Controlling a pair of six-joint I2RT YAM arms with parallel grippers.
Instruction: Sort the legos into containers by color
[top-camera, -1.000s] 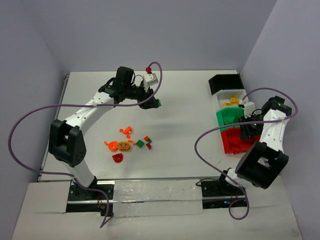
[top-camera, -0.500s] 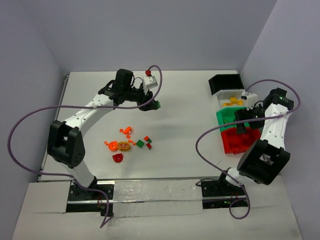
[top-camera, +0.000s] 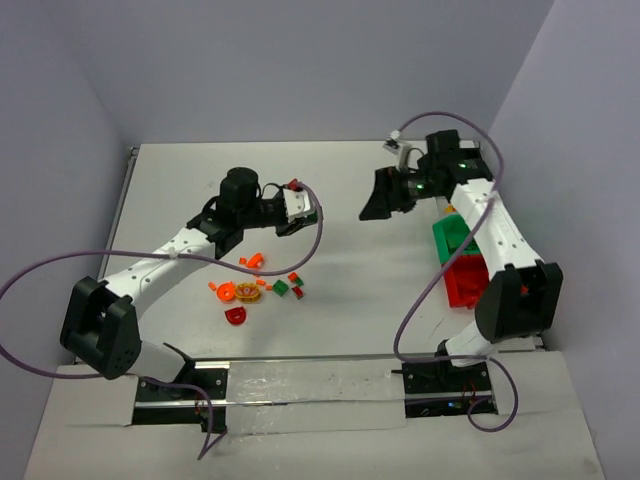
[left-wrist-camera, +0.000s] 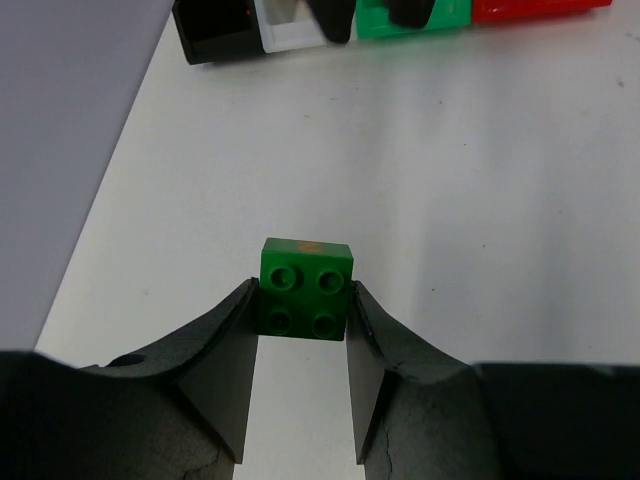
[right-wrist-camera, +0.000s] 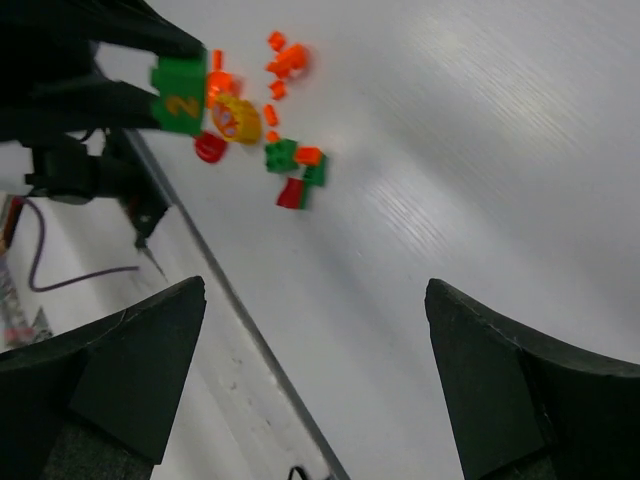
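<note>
Nearest, the left gripper pinches a green two-by-two brick by its sides, studs up. Ahead, the right gripper hangs wide and empty between brick and bins, probably the nearer arm. Beyond stand the black bin, white bin, green bin and red bin; their contents can't be made out.

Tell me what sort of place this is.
Probably a lab test booth: a white table boxed in by bare grey walls, with left arm and right arm bolted at its near edge.
</note>
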